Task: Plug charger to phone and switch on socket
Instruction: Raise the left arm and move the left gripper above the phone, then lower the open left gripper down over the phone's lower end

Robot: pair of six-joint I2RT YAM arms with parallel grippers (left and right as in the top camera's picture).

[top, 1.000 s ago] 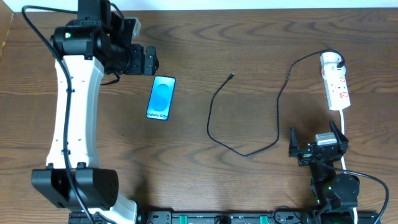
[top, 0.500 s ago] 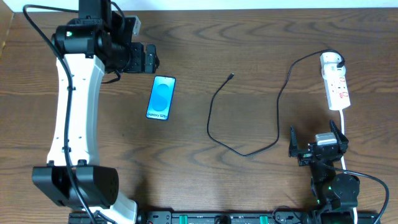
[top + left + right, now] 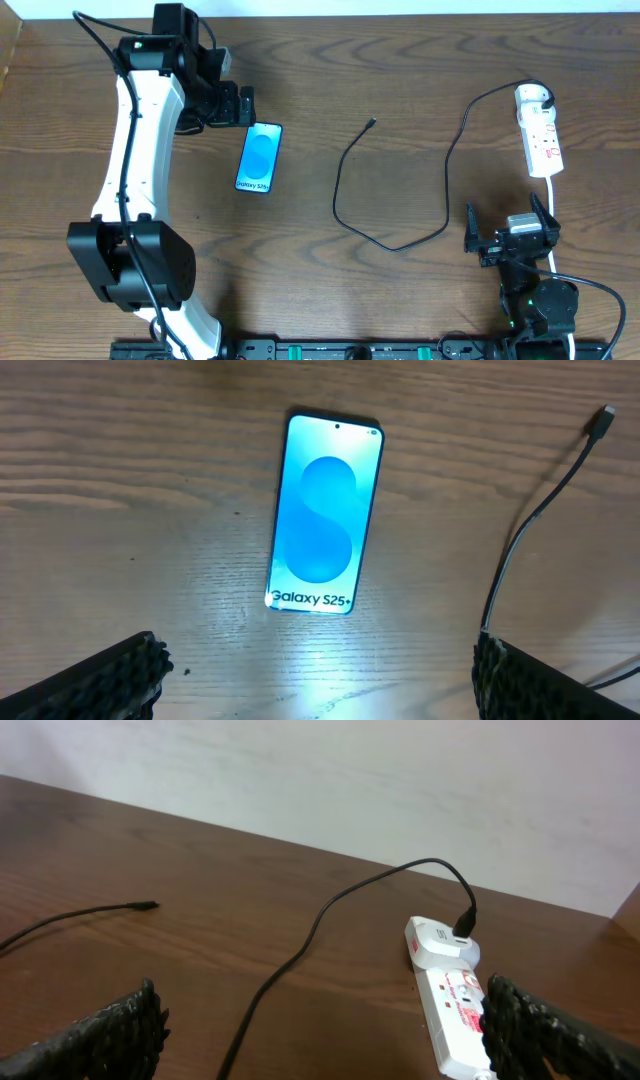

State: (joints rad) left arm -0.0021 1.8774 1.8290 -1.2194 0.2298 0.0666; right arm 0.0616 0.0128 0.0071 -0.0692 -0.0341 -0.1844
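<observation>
The phone [image 3: 260, 158] lies flat at the left-centre of the table, cyan screen up, and also shows in the left wrist view [image 3: 325, 525]. My left gripper [image 3: 246, 105] is open and empty, just above and behind the phone's top end [image 3: 320, 690]. The charger cable [image 3: 400, 246] loops across the middle, its black connector tip [image 3: 372, 122] lying free on the wood [image 3: 603, 420]. Its white plug [image 3: 533, 94] sits in the socket strip [image 3: 545, 145] at the far right [image 3: 455, 1020]. My right gripper [image 3: 506, 212] is open and empty, near the front edge [image 3: 330, 1040].
The strip's white cord [image 3: 553, 200] runs down toward the right arm's base. The table's back edge meets a white wall [image 3: 400, 780]. The cable's upright stretch [image 3: 520, 550] lies to the right of the phone.
My left arm has swung rightward, and its gripper has shifted slightly toward the phone's top end. The right arm, cable, phone and strip have not moved.
</observation>
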